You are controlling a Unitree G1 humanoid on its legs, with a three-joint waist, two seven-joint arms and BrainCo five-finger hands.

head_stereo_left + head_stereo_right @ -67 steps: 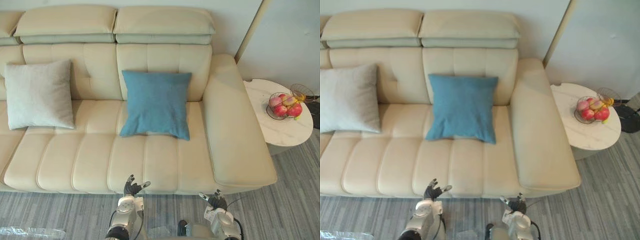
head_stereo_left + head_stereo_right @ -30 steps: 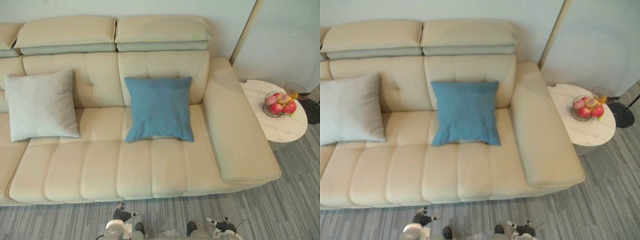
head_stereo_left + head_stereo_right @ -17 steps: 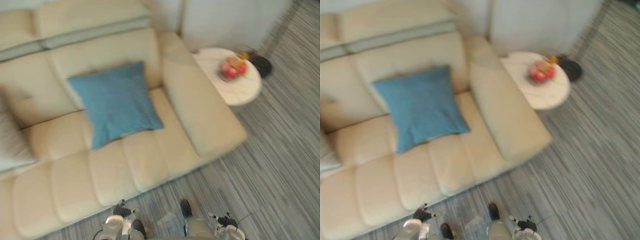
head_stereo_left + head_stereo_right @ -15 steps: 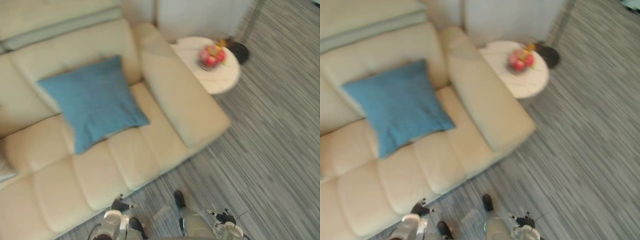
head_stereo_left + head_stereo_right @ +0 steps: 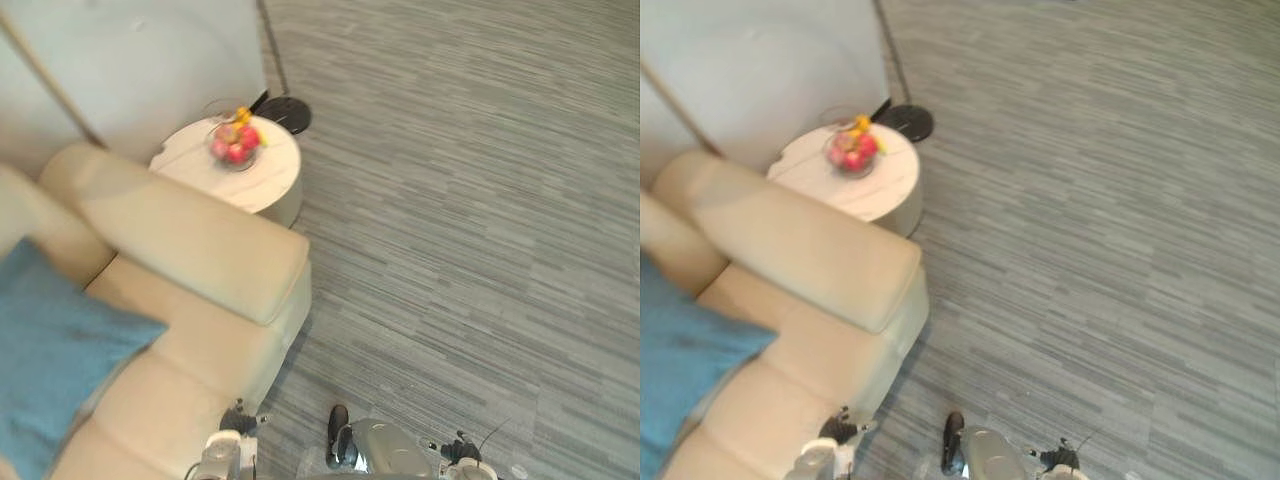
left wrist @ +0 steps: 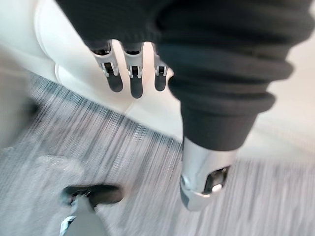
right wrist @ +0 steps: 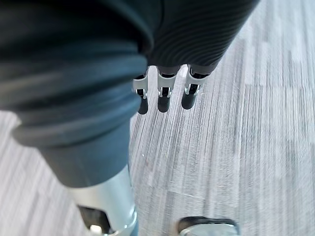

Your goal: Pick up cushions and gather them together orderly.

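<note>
My left hand (image 6: pixel 134 73) and right hand (image 7: pixel 164 93) hang low over the floor, fingers straight and empty. The cushion (image 5: pixel 50 350) lies on the sofa (image 5: pixel 190 240), well apart from them.

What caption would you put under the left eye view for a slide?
Blue cushion on a cream sofa, fruit bowl on the round side table beside it.

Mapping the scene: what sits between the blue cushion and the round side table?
The sofa's cream armrest lies between the blue cushion and the round side table; both eye views show it.
</note>
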